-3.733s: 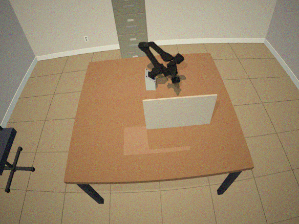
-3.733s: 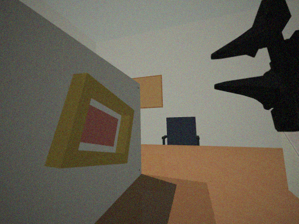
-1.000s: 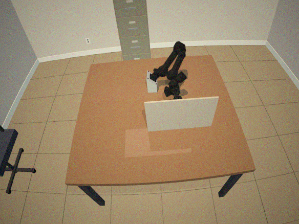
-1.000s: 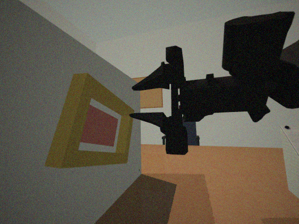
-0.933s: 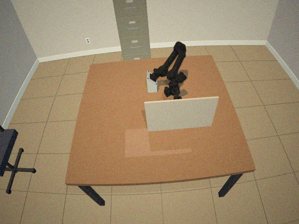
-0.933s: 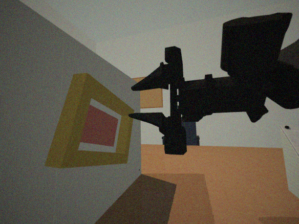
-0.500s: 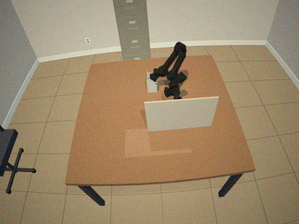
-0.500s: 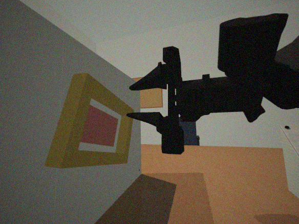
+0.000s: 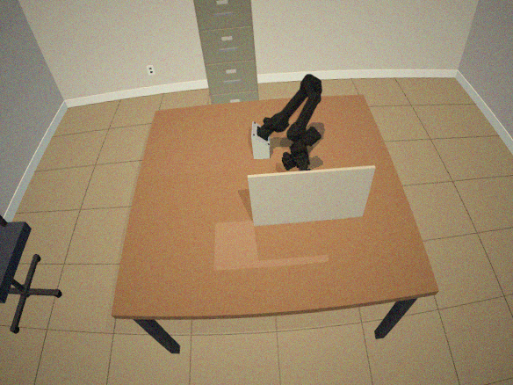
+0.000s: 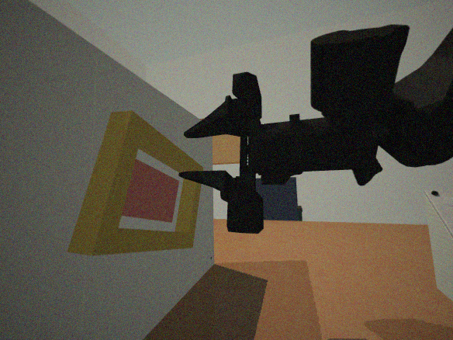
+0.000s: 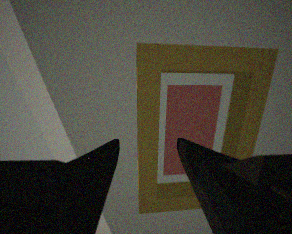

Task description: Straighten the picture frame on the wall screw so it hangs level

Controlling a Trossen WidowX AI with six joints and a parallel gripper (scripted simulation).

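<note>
The picture frame [image 10: 93,194] [image 11: 148,110], yellow with a white mat and red centre, hangs crooked on the grey upright panel [image 10: 46,151] [image 11: 90,60] [image 9: 307,198]. In the exterior view its near, left side stands higher than its far, right side. The screw and the notched strip are hidden. My gripper [image 10: 183,154] [image 11: 148,143] is open and empty, its fingers one above the other. It points at the panel, near the frame's far end. In the wrist view one fingertip overlaps the picture and the other is outside the frame. I see no contact.
The panel stands upright on the brown table [image 9: 184,185], with the arm [image 9: 309,101] behind it. A small white box [image 9: 261,149] stands beside the arm. A filing cabinet [image 9: 230,53] is at the back and a dark chair [image 9: 13,246] [image 10: 277,199] is off one side.
</note>
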